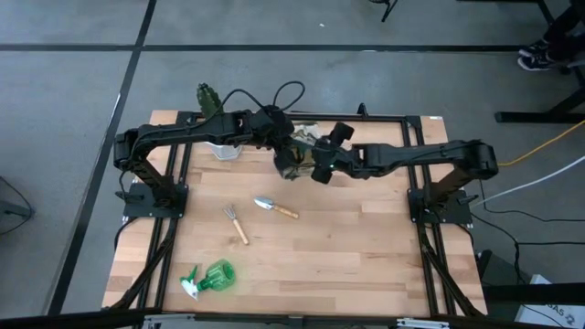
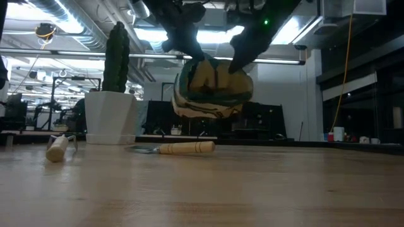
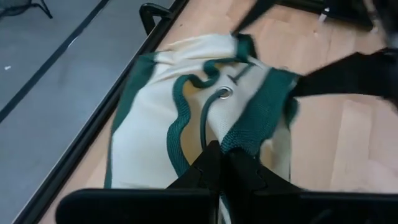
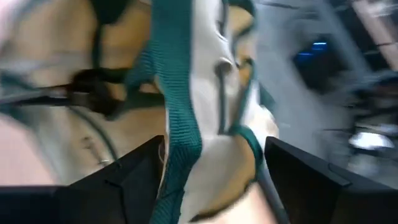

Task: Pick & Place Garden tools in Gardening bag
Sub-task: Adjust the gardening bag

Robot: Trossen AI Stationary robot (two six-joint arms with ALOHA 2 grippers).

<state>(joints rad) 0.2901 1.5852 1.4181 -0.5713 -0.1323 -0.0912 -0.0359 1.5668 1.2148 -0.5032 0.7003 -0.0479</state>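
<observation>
The gardening bag [image 1: 297, 153], cream with green trim, hangs above the table's far middle, clear of the wood in the low view [image 2: 213, 91]. My left gripper [image 1: 281, 151] is shut on its left side and my right gripper [image 1: 318, 166] is on its right side. The trowel [image 1: 275, 207] and the rake [image 1: 237, 223] lie flat at the table's middle. The green spray bottle [image 1: 209, 277] lies on its side near the front left. The pruners are not in view. My left gripper pinches the bag's green-trimmed rim [image 3: 244, 138] between its two shut fingers, coming from above. The bag hangs below it, clear of the table. My right gripper has the bag's rim, a green strap [image 4: 177, 134] and cream cloth, between its two fingers from above. Its fingers [image 4: 140, 168] stand well apart with bunched cloth between them.
The white pot [image 1: 222, 146] with the cactus [image 1: 208, 97] stands at the far left, close to my left arm; it also shows in the low view [image 2: 110, 116]. The table's right half and near middle are bare wood. Black frame rails run along the far edge.
</observation>
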